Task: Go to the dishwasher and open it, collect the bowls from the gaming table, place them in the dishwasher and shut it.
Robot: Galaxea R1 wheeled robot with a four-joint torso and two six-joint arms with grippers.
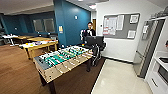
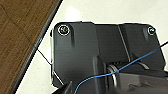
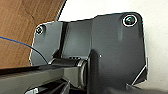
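Table-football table (image 1: 62, 60), green field and rods, standing centre-left on wood floor (image 1: 15, 72). Behind it: person (image 1: 89, 31) with control rig; left, desk (image 1: 37, 45) bearing colourful items. Steel refrigerator (image 1: 147, 47) far right on pale tile (image 1: 117, 80). Gripper states: cannot tell for either.

Green field with pale wood-toned sides on the gaming table (image 1: 62, 61). Beyond it, teal-blue walls (image 1: 72, 22), a grey noticeboard (image 1: 121, 26) papered in white and red, a person (image 1: 89, 31) in black. Beneath it, brown wood-grain floor (image 1: 17, 72); beside that, cream tile (image 1: 120, 80). White cabinets (image 1: 157, 77).
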